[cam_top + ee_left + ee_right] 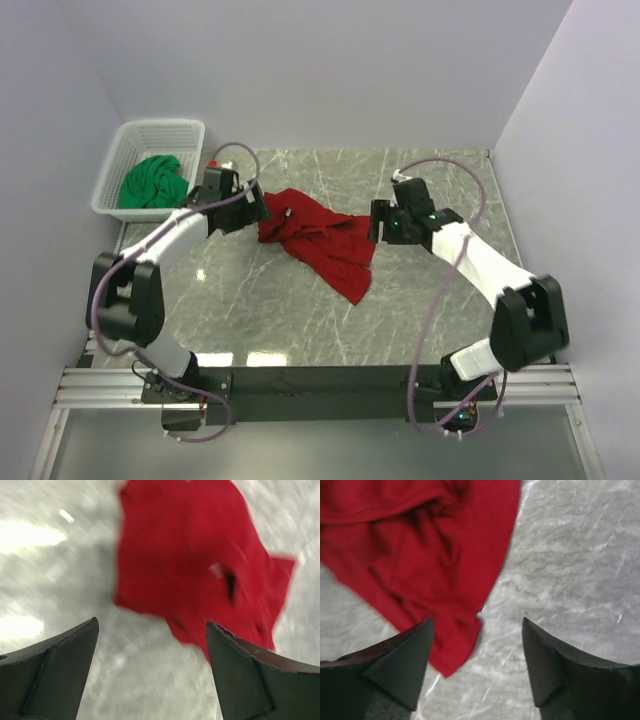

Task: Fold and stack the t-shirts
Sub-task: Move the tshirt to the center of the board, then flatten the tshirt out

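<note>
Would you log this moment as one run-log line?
red t-shirt: crumpled on table | green t-shirt: in basket | left gripper: open | right gripper: open

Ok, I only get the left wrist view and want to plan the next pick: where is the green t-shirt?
Observer: The green t-shirt lies bunched inside the white basket at the far left corner of the table.
Operator: And the right gripper?
Observer: The right gripper is open and empty, at the red t-shirt's right edge.
Operator: Is the whole red one spread flat?
Observer: No, it is crumpled, with one end trailing toward the near edge.
</note>
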You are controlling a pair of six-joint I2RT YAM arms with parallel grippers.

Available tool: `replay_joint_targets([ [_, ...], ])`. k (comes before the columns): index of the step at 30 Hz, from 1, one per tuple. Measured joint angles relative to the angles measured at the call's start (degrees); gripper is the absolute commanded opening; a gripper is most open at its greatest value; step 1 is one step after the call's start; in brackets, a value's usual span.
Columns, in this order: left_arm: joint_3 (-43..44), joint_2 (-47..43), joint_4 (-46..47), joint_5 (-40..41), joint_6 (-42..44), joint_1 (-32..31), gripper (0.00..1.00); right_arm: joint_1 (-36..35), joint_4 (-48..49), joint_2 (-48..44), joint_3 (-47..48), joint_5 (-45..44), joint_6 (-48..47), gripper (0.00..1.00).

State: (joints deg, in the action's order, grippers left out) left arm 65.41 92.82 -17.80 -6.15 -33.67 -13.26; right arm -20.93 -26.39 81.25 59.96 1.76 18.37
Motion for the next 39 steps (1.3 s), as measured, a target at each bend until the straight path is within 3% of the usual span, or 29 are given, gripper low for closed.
replay_joint_targets([
  [8,-6.99,-6.88,2.82,-0.48,-2.49,-11.93,0.93,-0.15,1.09,16.94,11.06,-3.30,-2.03,0.72],
  [16,-7.50,4.37,4.87,1.68,-8.66,-23.63,0.87,-0.20,4.04,25.83,15.04,-5.22,-1.14,0.65],
  [27,-5.18,10.12,10.45,5.90,-15.69,-25.55,0.80,-1.88,6.95,29.09,14.69,-6.99,1.42,0.65],
  [29,-5.03,10.49,10.99,6.54,-16.09,-25.55,0.69,-2.89,7.17,29.73,14.64,-7.45,1.60,0.64],
  [32,-4.55,11.52,11.32,7.85,-16.79,-25.55,0.45,-4.28,7.21,30.77,14.53,-8.41,1.81,0.48],
  [33,-4.50,11.85,11.34,8.44,-16.52,-25.55,0.33,-4.55,7.17,31.12,14.40,-8.85,2.10,0.30],
  [34,-4.50,12.22,11.32,8.83,-16.70,-25.55,0.12,-4.92,7.41,31.21,14.16,-9.70,2.05,0.22],
  [35,-4.37,12.72,11.30,9.27,-16.65,-25.53,0.03,-5.07,7.65,31.15,13.79,-10.05,2.47,0.15],
  [37,-3.52,13.22,10.91,9.99,-15.50,-25.44,0.01,-5.16,8.44,30.51,12.57,-12.04,3.15,0.01],
  [39,-2.12,13.60,9.22,11.50,-14.05,-25.14,0.01,-4.90,8.81,29.18,10.67,-13.05,3.96,0.00],
])
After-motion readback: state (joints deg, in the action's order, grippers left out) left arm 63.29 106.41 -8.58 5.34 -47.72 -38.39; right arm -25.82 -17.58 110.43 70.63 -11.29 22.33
